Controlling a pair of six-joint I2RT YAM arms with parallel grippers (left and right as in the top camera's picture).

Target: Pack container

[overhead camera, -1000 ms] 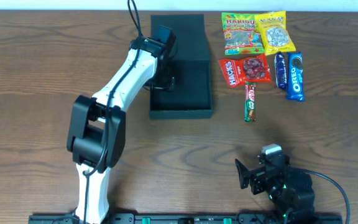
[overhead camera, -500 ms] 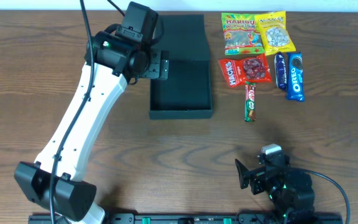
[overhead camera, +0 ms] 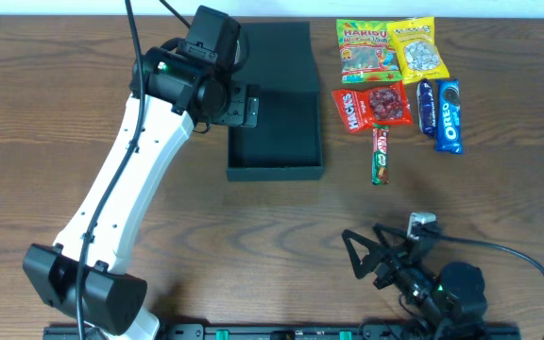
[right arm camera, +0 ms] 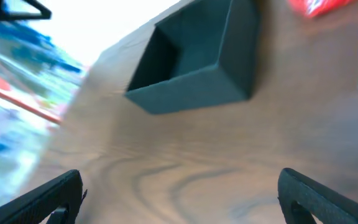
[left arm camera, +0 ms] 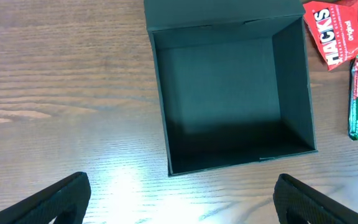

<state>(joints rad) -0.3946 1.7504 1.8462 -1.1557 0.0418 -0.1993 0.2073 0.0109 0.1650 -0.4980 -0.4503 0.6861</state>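
Left end effector [overhead camera: 243, 104] hovers spread wide just beside the open container [overhead camera: 289, 132]

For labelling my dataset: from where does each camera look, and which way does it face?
Overhead: above the table, looking straight down; left arm and right arm show.
Left wrist: by the container, looking down into it; open jaws at bottom corners.
Right wrist: low, facing the container's outer wall, blurred; open jaws at bottom corners.
Shared: the container, in all three.
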